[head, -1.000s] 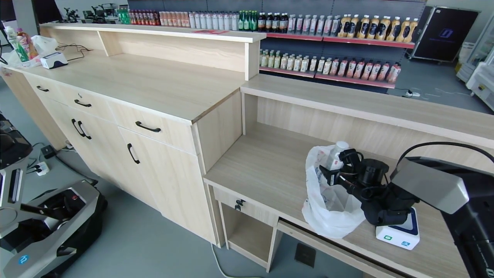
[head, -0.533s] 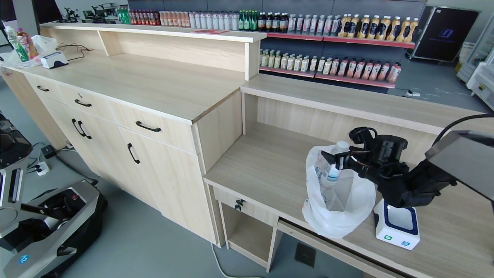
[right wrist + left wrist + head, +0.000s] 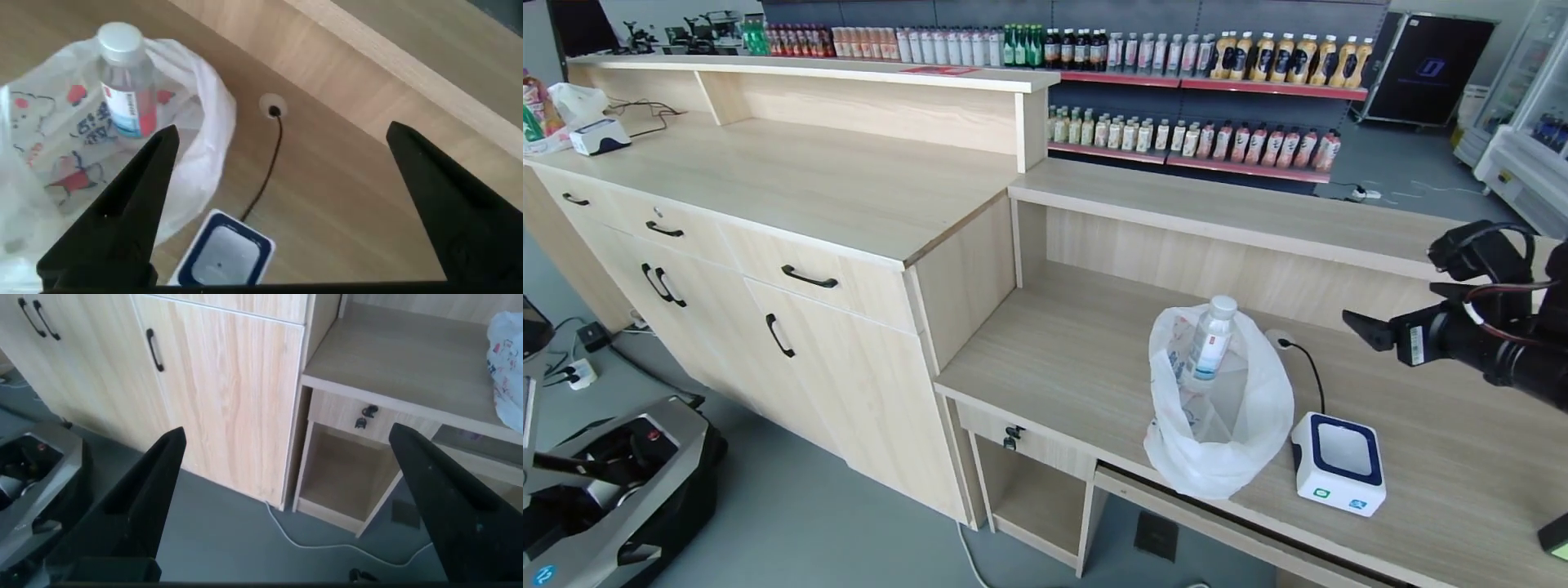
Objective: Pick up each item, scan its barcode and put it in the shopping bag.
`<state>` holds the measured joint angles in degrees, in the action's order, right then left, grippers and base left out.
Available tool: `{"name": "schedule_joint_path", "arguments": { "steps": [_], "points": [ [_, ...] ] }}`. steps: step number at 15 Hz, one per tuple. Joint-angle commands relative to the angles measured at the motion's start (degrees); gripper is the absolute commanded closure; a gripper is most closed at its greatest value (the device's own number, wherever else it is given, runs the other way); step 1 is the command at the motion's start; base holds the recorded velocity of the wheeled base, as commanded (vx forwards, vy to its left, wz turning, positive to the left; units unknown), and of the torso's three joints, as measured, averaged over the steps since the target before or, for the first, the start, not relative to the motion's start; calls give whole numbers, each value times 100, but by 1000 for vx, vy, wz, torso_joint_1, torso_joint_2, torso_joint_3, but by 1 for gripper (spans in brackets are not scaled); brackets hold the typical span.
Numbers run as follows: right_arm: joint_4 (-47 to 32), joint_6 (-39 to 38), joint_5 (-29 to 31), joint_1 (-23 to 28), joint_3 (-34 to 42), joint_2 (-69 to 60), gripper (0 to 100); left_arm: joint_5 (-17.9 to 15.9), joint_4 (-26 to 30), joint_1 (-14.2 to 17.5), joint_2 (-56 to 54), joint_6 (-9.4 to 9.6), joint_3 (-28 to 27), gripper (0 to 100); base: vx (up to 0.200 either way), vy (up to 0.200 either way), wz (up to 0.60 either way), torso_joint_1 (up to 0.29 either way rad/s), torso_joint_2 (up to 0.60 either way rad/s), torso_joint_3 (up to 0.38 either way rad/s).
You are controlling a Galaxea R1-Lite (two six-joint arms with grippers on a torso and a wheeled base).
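Head view: bottle [image 3: 1210, 341] stood upright in the shopping bag [image 3: 1225, 445] on the desk [image 3: 1078, 351], cap above the rim. Scanner [image 3: 1338, 464] just beside the bag. Right gripper [image 3: 1401, 286] well apart, jaws spread, empty.
Left wrist view: left gripper [image 3: 286, 457] jaws wide, nothing between, facing the cabinet [image 3: 229, 392].
Right wrist view: bottle and bag lay beyond the spread fingers.
Handling: bottle likely stiff and smooth, so best taken mid-body. Bag thin and limp.

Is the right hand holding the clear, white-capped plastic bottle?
No, the clear plastic bottle stands in the white plastic bag, and the open right hand is apart from it.
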<state>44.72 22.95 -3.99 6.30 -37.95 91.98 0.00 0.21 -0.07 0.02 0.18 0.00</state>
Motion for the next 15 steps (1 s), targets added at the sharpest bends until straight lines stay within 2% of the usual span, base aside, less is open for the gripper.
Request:
{"name": "schedule_joint_path", "arguments": {
  "steps": [1,3,4,6,7,8,9,12,15],
  "points": [
    [-719,253,337,767,209,-1376,0,0,-3,7,-2,-1,0,0,0,0,-600,-2,7,2],
    [-2151,376,1198,1734,183,-2123,0,0,-3,7,-2,-1,0,0,0,0,-600,0,-5,5],
    [-2564,508,1462,2103,174,-2167,0,0,-3,7,-2,-1,0,0,0,0,-600,2,2,-2],
    [-3118,798,1717,2745,235,-2096,0,0,-12,7,-2,-1,0,0,0,0,-300,-4,1,1],
    [-3144,877,1717,2824,271,-2035,0,0,-3,7,-2,-1,0,0,0,0,0,0,0,0],
    [-3074,1387,1664,3140,332,-1622,0,0,-3,7,-2,-1,0,0,0,0,0,0,0,0],
    [-3021,1563,1445,3255,297,-1244,0,0,-3,7,-2,-1,0,0,0,0,0,0,0,0],
    [-2907,1774,469,3290,183,-242,0,0,-3,7,-2,-1,0,0,0,0,0,0,0,0],
    [-2424,2038,293,3413,191,277,0,0,-3,7,-2,-1,0,0,0,0,0,0,0,0]
  ]
}}
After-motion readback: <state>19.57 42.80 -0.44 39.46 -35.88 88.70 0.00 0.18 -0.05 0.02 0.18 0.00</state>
